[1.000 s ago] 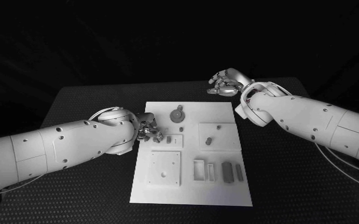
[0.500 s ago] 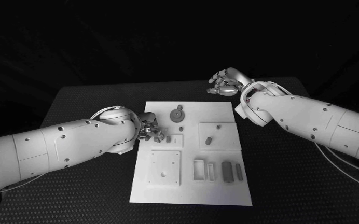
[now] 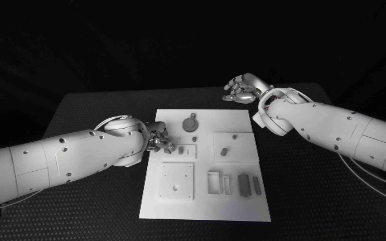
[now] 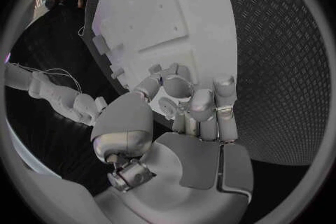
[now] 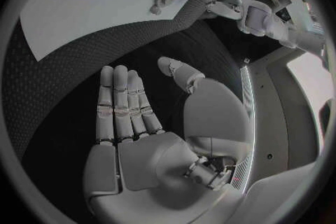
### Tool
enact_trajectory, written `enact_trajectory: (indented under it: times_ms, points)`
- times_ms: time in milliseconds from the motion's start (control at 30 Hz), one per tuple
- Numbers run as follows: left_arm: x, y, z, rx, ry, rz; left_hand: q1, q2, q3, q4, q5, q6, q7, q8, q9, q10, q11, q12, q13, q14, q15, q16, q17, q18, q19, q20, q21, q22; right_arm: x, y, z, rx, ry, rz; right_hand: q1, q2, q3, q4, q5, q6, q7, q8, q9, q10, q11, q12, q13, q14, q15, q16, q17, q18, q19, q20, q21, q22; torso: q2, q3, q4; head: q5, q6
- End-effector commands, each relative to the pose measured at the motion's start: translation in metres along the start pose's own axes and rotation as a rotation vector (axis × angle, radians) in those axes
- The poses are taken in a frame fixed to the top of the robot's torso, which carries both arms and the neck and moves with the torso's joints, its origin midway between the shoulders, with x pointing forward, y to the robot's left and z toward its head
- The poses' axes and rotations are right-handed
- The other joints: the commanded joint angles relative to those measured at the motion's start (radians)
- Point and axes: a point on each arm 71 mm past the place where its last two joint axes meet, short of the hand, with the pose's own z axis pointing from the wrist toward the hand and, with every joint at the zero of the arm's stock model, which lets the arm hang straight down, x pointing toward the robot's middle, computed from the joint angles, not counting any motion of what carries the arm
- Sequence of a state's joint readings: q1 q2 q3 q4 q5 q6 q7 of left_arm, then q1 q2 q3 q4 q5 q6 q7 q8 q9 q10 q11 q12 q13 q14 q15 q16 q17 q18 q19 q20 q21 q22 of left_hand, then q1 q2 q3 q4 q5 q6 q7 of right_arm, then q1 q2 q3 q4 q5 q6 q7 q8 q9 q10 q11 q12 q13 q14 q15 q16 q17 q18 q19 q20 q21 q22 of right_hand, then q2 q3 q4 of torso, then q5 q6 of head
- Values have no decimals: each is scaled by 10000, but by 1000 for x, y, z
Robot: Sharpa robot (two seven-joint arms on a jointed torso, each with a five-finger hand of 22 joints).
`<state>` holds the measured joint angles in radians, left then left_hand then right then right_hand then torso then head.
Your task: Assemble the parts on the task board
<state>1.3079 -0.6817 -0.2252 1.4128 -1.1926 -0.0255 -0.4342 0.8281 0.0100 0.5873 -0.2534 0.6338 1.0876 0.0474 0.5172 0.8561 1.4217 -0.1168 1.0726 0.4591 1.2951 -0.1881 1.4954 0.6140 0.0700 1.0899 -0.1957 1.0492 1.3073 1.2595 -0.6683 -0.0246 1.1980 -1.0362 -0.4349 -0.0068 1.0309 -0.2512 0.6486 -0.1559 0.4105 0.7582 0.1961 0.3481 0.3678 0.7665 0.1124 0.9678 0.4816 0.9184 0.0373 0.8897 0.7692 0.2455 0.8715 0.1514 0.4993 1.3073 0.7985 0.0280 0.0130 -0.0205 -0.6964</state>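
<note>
White and matt, the board [image 3: 207, 163] lies flat mid-table on the black ribbed table [image 3: 88, 112], long side running away from the robot, presumably so both arms reach it; shallow square and slotted recesses break its surface, and small grey parts [image 3: 243, 183] sit in or beside them, a round disc-like part [image 3: 191, 124] near the far end. The left hand [image 3: 158, 139] hovers at the board's left edge, its metal fingers [image 4: 201, 112] curled together over a small part [image 3: 169, 148] there; whether they grip it or merely close around it I cannot tell, though the posture suggests a pick or a seating at that edge. The right hand [image 3: 241, 89] waits off the board beyond its far right corner, well apart from any part, part open and fingers [image 5: 122, 103] half bent towards the thumb, holding nothing; likely parked clear so the left can work.
</note>
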Motion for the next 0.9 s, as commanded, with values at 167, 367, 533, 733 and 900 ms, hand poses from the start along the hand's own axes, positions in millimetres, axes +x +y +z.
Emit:
enact_trajectory:
  times_ms: [167,367,533,733,900]
  points:
    - [16,11,1,-527,578,352,37,192,463,-364,48,1234,-833,64,45,-171,-264,91,23,-57,-172,-28,-22,103,-95,-686,31,140,1,1,0,-108,105,-21,-38,36,-59,7,36,-60,146,62,-12,-77,7,53,-16,-68,25,35,-12,163,23,32,-58,232,0,0,9,-15,-12]
    - [18,8,2,-462,628,347,16,209,474,-371,81,1232,-840,77,60,-178,-271,112,30,-55,-159,-28,-26,102,-101,-683,31,141,1,1,0,-115,109,-18,-38,35,-59,7,38,-61,147,63,-13,-78,7,55,-20,-69,26,35,-13,163,23,32,-60,233,2,0,4,-12,-2]
    - [18,7,2,-455,722,334,21,170,696,-348,-159,1226,-855,99,85,-199,-277,153,41,-57,-135,-31,-36,103,-133,-679,8,133,1,1,0,-107,106,-21,-38,35,-60,6,39,-61,147,63,-14,-79,7,57,-23,-69,26,36,-14,163,23,32,-61,233,3,5,-2,-6,-8]
    - [23,4,1,-388,1307,229,-445,99,1726,-350,-605,1269,-856,186,145,-202,-275,317,48,-11,-59,-7,-60,84,-73,-663,20,133,1,1,-1,-102,112,-21,-36,34,-60,5,40,-62,147,64,-15,-80,7,59,-26,-70,26,37,-16,163,24,32,-62,233,-2,10,3,1,-20]
    - [24,4,1,-374,1405,170,-739,180,1746,-298,-587,1297,-827,228,170,-187,-216,396,62,-8,-46,-14,-75,82,-79,-660,13,129,1,1,0,-98,115,-23,-34,33,-60,3,41,-62,147,64,-15,-80,7,61,-29,-70,26,37,-17,163,24,31,-63,233,-5,7,-5,19,-29]
